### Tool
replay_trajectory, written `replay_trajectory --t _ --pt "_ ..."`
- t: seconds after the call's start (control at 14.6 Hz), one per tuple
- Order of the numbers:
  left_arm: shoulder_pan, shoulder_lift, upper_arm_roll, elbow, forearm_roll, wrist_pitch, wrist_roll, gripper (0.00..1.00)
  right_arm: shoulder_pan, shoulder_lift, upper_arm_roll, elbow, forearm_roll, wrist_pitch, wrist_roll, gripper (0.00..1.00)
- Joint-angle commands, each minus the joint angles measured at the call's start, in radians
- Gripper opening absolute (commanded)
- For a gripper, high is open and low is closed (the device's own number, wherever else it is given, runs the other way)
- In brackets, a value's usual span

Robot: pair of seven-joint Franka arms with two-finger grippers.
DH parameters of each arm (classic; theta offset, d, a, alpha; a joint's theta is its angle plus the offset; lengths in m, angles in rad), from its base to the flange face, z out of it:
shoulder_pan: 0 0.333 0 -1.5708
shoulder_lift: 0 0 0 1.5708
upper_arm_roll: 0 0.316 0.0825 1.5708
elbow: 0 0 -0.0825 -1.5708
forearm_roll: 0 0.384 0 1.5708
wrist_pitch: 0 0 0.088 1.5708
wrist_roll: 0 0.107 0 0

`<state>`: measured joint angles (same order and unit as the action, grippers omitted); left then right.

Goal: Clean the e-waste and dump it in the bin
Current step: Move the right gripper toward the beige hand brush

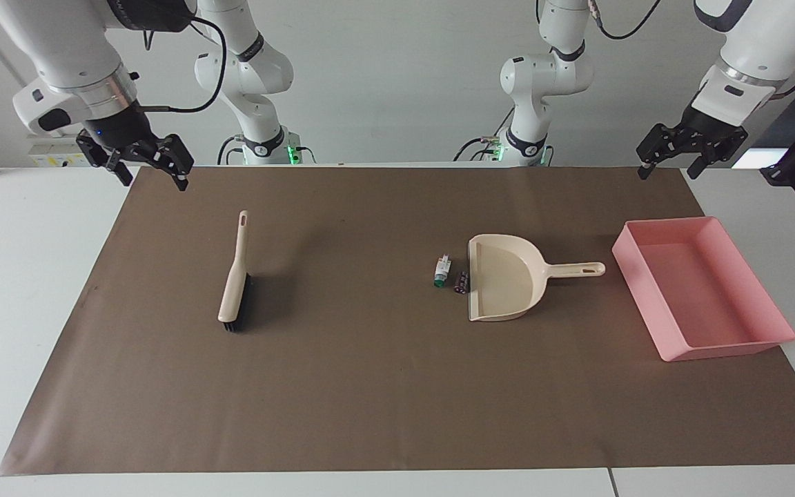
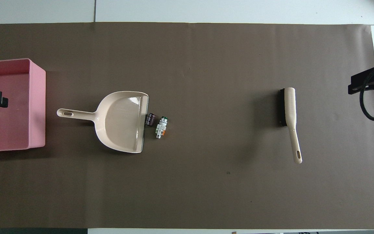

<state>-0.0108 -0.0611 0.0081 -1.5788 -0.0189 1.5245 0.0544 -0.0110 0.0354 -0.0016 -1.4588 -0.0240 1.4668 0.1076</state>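
Beige dustpan [image 1: 504,277] lying flat on brown paper mat [image 1: 370,386], mouth toward right arm's end, handle toward pink bin [image 1: 770,324]. Just off its lip, dark cylinder [image 1: 462,281] and white piece [image 1: 442,270], long axes running roughly toward and away from robots. Brush [image 1: 235,283] well apart, handle pointing at robots. Left gripper [image 1: 691,148] and right gripper [image 1: 139,160] raised, waiting, fingers apart, holding nothing.
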Motion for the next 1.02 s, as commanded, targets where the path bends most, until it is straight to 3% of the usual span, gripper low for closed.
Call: replay_trajectory --t 0.0,0.27,0.55,0.96 --pt "0.023 -0.016 -0.005 -0.014 0.020 0.003 0.001 0.99 -0.018 -0.006 0.009 -0.018 0.012 0.023 -0.034 0.99" --pt "0.049 -0.017 -0.005 -0.012 0.020 0.002 0.001 0.99 -0.020 -0.008 0.008 -0.024 0.012 0.024 -0.031 0.99" --pt "0.042 -0.008 -0.010 -0.010 0.024 0.042 0.007 0.99 -0.007 -0.063 0.009 -0.148 0.012 0.087 -0.032 0.99" --pt "0.032 -0.003 -0.013 -0.032 0.024 0.059 0.028 0.99 0.023 -0.112 0.011 -0.418 0.015 0.309 -0.025 0.99"
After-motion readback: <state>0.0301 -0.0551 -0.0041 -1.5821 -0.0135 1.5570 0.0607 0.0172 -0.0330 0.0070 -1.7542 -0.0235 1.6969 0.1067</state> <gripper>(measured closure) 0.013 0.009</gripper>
